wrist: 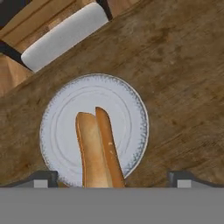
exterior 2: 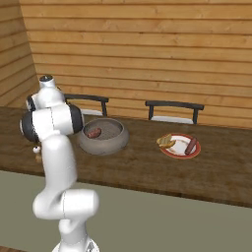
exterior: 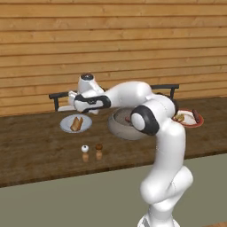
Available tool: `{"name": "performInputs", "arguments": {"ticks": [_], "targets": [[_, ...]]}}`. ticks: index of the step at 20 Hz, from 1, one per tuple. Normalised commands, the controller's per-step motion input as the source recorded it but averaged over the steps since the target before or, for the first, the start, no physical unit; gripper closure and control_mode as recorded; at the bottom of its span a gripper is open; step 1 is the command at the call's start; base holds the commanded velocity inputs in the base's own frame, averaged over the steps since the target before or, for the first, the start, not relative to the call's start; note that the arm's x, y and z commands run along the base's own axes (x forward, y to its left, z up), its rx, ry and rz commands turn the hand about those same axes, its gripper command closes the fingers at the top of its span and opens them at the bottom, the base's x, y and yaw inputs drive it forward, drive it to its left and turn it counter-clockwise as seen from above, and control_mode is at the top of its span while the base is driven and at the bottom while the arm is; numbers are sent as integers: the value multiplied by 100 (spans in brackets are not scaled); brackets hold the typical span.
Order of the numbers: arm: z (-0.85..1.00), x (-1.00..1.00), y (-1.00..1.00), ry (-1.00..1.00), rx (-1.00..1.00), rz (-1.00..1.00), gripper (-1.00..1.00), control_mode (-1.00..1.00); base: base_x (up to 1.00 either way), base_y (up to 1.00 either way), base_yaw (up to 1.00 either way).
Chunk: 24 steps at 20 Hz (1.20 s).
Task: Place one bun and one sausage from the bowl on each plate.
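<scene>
Bun point(wrist: 92, 148) lay on the pale grey-white plate point(wrist: 127, 105), long and split, seen from straight above in the hand view; showed as a small tan shape point(exterior: 76, 123) on that same plate point(exterior: 85, 119) in the left base view. Sat on the dark wooden counter point(exterior: 35, 146), left of the grey stone-like bowl point(exterior: 116, 128). No sausage lay beside the bun there.

Gripper point(wrist: 113, 179) hovered just above the pale plate, jaws spread wide and holding nothing, one dark fingertip point(wrist: 41, 178) low at each side of the hand view, bun between them but apart from both. Appeared in the left base view as the white hand point(exterior: 75, 101) reaching left over the plate.

Held one reddish-brown sausage point(exterior 2: 93, 132) inside the bowl point(exterior 2: 115, 140), against its near-left wall in the right base view. Stood well to the right: the red-rimmed plate point(exterior 2: 172, 151), carrying a bun point(exterior 2: 166, 141) and a dark sausage point(exterior 2: 190, 145), lying apart from each other. Same plate point(exterior: 198, 123) partly hidden behind the arm in the left base view.

Stood near the counter's front edge, side by side: a white-topped shaker point(exterior: 85, 153) and a brown-topped shaker point(exterior: 99, 151). Behind the counter, two dark-framed chairs point(exterior 2: 172, 109) against a plank wall point(exterior 2: 147, 49).
</scene>
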Motion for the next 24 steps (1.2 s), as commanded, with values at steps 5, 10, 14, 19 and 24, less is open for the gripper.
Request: {"name": "performInputs", "arguments": {"ticks": [5,10,14,19,24], "targets": [[80,-10,-100,10,0,-4,-100,-100,0,0,0],[51,0,-100,9,0,-4,-100,-100,0,0,0],[4,0,-100,6,-6,0,-100,-100,0,0,0],[-28,-3,-84,1,-11,2,-100,-100,0,0,0],[-53,-3,-60,14,-1,13,-100,-100,0,0,0]]}}
